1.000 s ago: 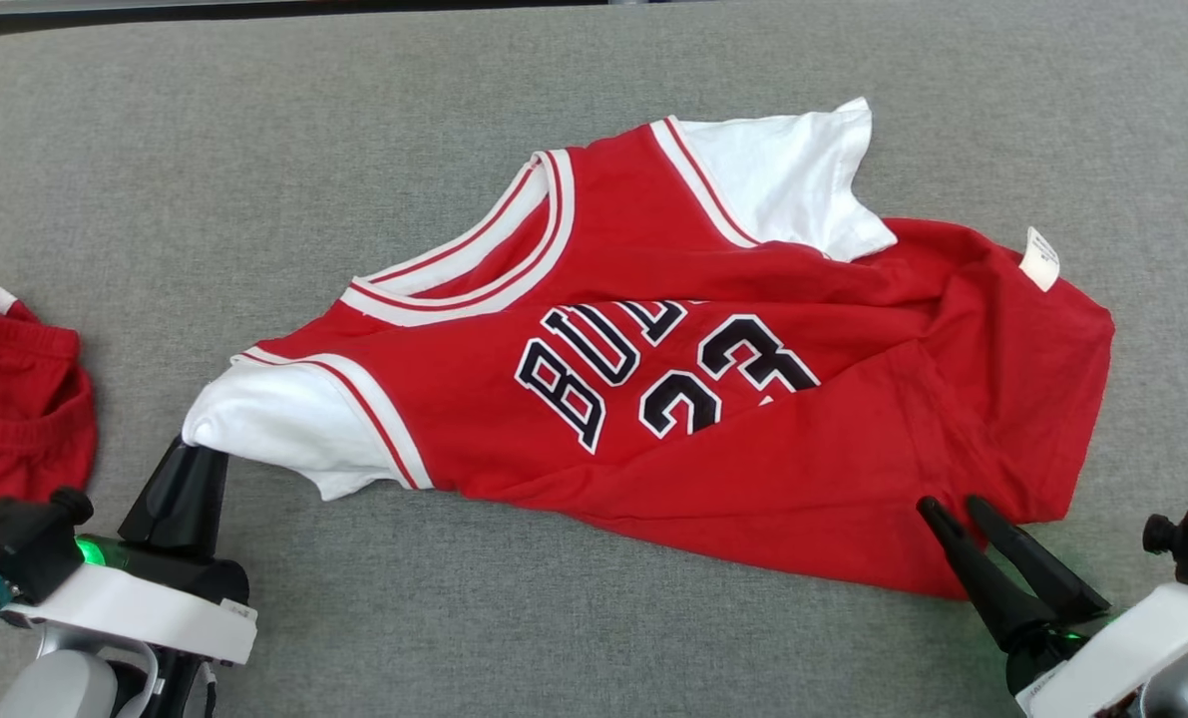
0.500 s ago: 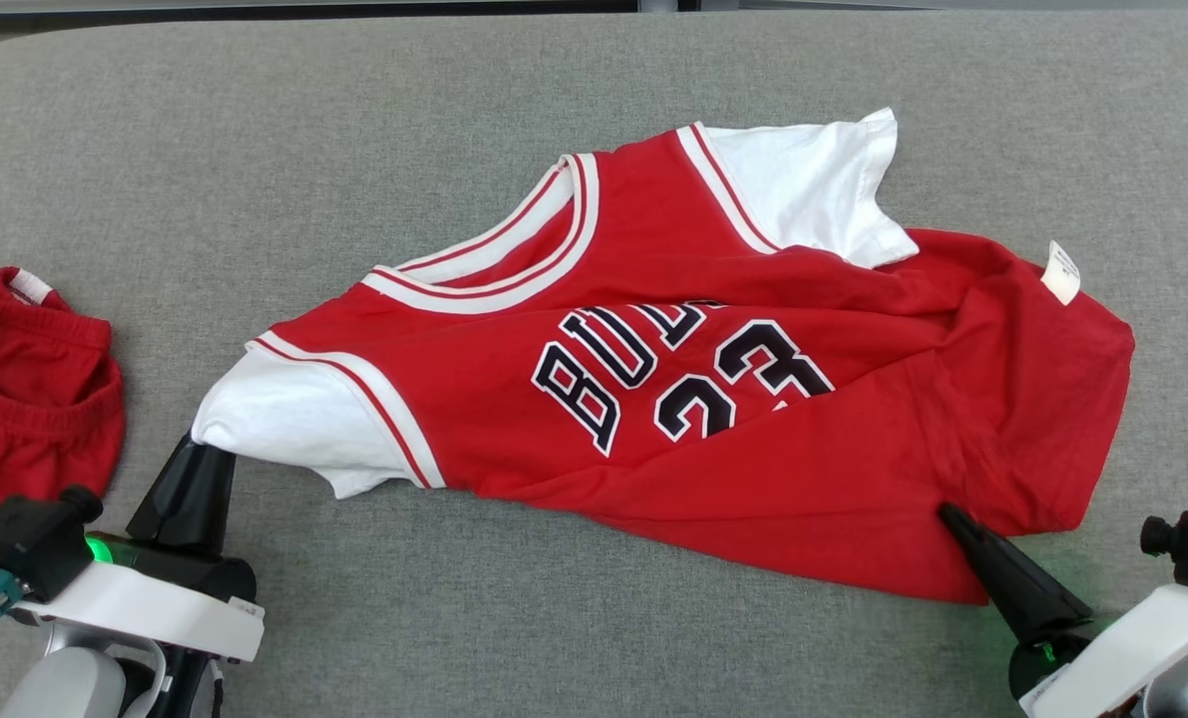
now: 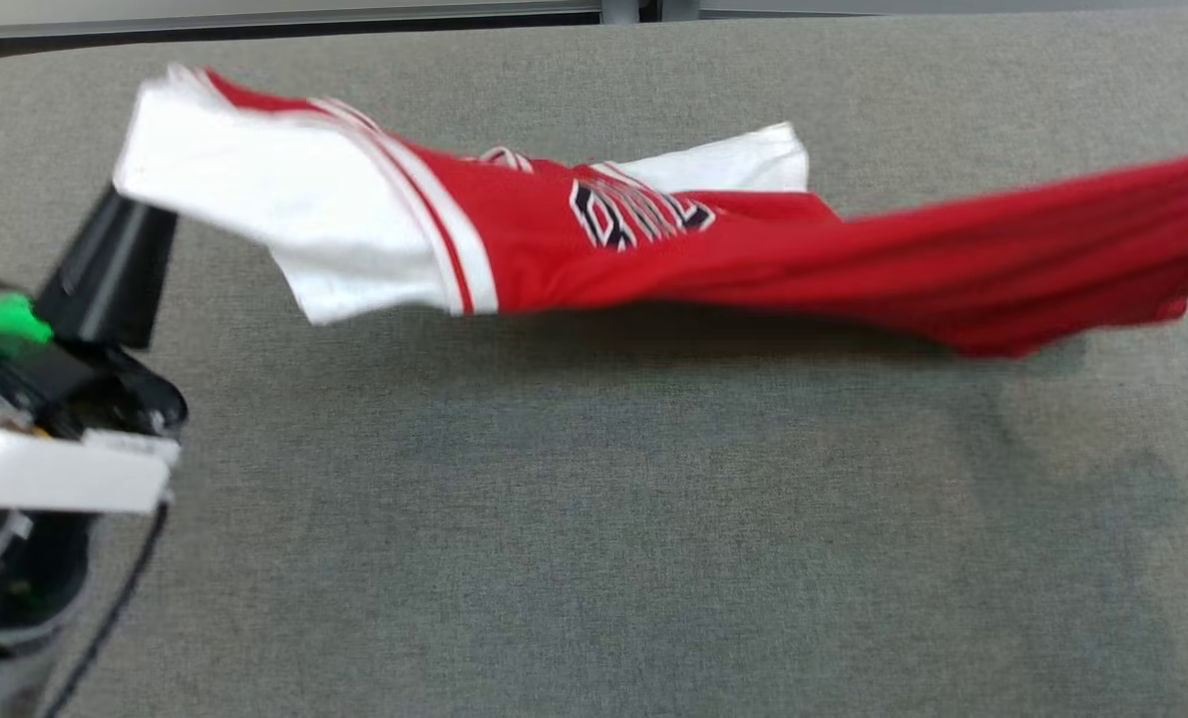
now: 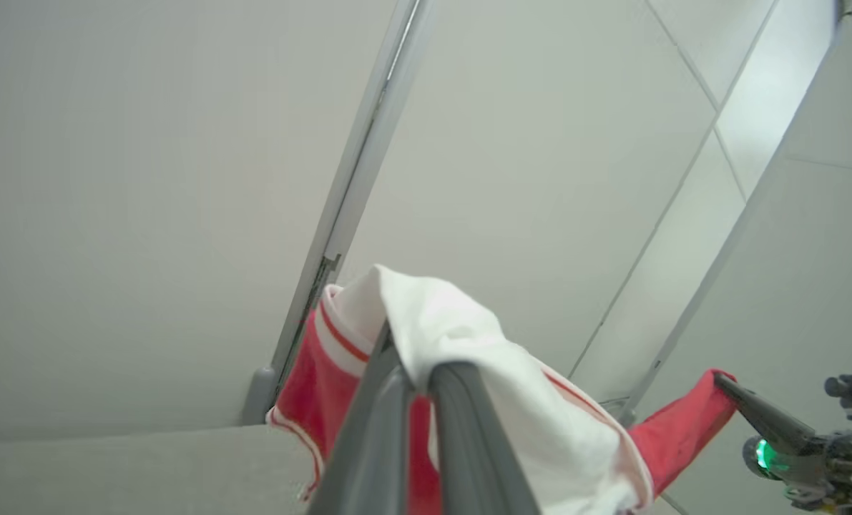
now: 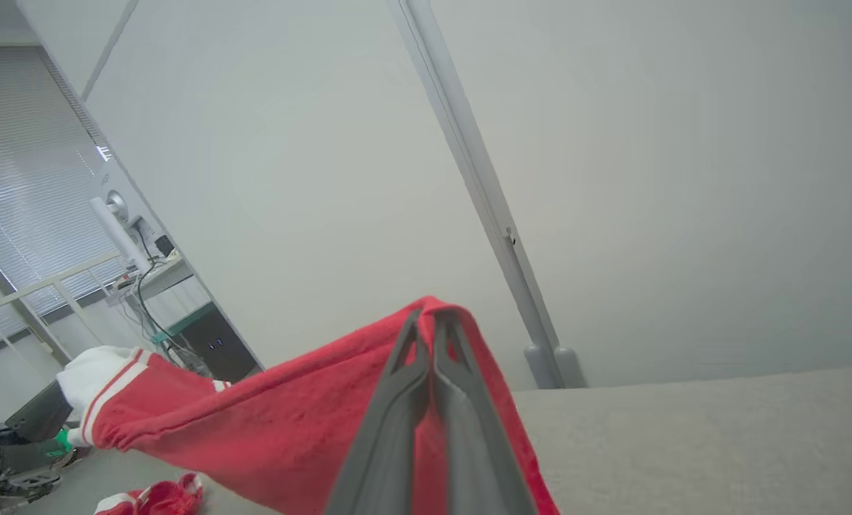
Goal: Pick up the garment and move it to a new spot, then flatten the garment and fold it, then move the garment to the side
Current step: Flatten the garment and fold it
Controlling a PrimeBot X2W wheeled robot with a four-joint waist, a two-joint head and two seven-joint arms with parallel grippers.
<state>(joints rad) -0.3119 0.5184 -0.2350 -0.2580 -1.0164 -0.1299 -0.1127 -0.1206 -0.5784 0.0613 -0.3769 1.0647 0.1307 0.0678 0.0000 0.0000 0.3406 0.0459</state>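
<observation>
**A:** Where is the shirt (image 3: 713, 259)?

**B:** Lifted over the far half of the table (image 3: 554, 558), slung between both claws. The left claw (image 3: 127, 204) is pinched tight on the white sleeve (image 3: 284, 199) at the left. The right claw (image 5: 433, 322) is pinched tight on the red bottom edge (image 5: 490, 357) at the right.

**A:** How will it handle?

**B:** Light, soft and limp, I judge. It sags and bunches in the middle, so it won't keep a shape by itself. Corners and seams look like the best places to take hold, since a thin pinch of cloth could slip out.

**A:** Any writing?

**B:** There is dark, white-edged lettering (image 3: 633, 211) on the chest, but it is blurred and creased. I cannot read it.
</observation>
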